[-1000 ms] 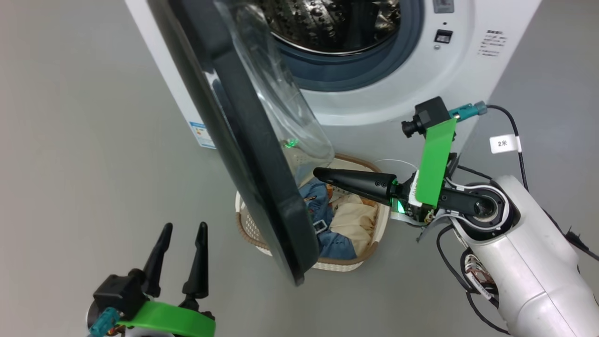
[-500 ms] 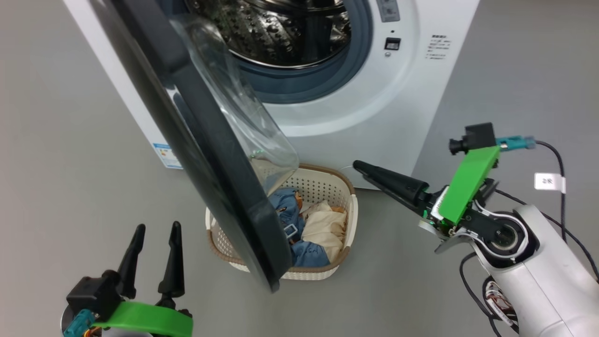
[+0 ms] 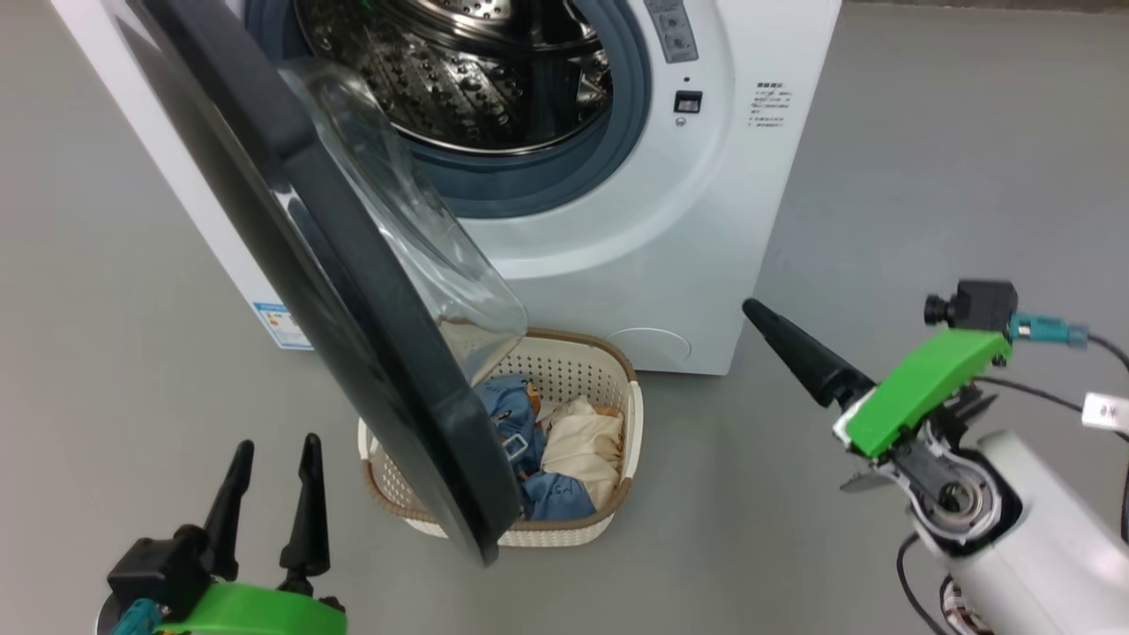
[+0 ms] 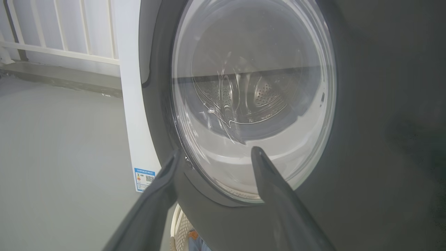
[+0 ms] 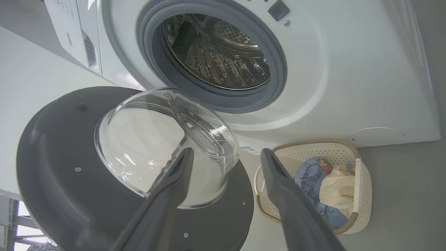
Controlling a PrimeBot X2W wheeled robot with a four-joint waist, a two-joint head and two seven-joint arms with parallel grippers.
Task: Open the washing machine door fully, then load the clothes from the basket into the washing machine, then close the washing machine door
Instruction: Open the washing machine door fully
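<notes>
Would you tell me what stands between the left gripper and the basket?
The open washing machine door: in the head view its lower edge hangs between the left gripper and the basket. The left wrist view looks straight at it.

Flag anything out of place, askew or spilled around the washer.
Nothing looks spilled or damaged. One awkward thing: the washing machine door stands only partly open, and in the head view its lower edge covers the left side of the basket, hiding part of the clothes.
</notes>
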